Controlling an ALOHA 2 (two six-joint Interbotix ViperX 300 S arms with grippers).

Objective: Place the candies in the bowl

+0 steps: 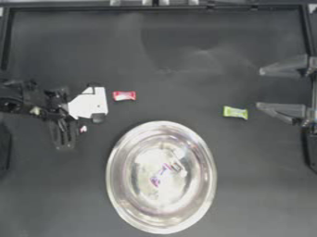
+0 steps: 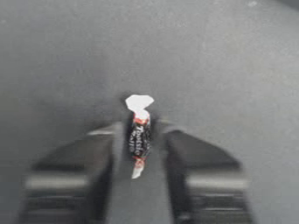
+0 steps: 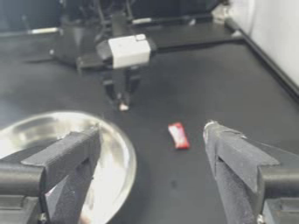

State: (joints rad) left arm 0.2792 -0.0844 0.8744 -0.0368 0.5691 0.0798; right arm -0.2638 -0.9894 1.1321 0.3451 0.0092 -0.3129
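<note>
Left gripper (image 2: 139,144) open around white twist-wrapped candy (image 2: 139,135), just left of bowl (image 1: 123,148), right gripper (image 3: 152,162) jaws apart at table's right edge, red candy (image 1: 123,96) nr left gripper, green candy (image 1: 235,112) nr right, purple candy (image 1: 156,178) in bowl.

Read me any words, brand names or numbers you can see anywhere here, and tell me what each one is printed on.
Only one can be read.
White twist-wrapped candy between the fingers of the left gripper: light print on its dark middle band, reading "Tootsie".
Red candy: too small to show any print.
Green candy: same, nothing legible.
Purple candy in the bowl: nothing legible.
Right gripper: no markings visible.
</note>
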